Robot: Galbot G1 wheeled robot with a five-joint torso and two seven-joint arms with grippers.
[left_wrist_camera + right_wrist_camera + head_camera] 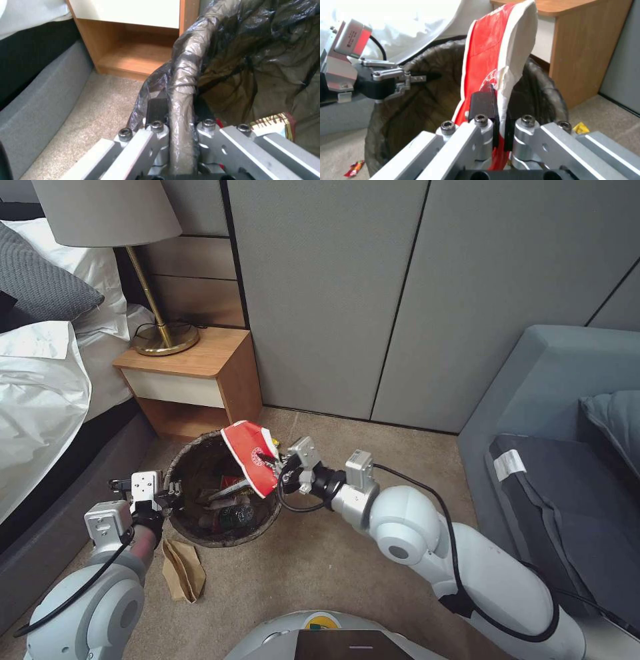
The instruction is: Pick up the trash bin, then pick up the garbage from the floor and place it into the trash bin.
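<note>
The trash bin (200, 467), round with a dark wrinkled liner, hangs low over the carpet beside the nightstand. My left gripper (175, 489) is shut on its left rim (181, 100). My right gripper (275, 465) is shut on a red-and-white wrapper (248, 450), held upright over the bin's far side (493, 50). Inside the bin lie earlier pieces of garbage, among them a small clear bottle (235, 513) and a striped packet (273, 125). A crumpled brown paper (183, 570) lies on the carpet just in front of the bin.
A wooden nightstand (193, 373) with a brass lamp (163, 337) stands behind the bin. The bed (40, 400) runs along the left, and a grey sofa (560, 460) fills the right. A yellow scrap (581, 128) and a small red wrapper (354, 168) lie on the carpet.
</note>
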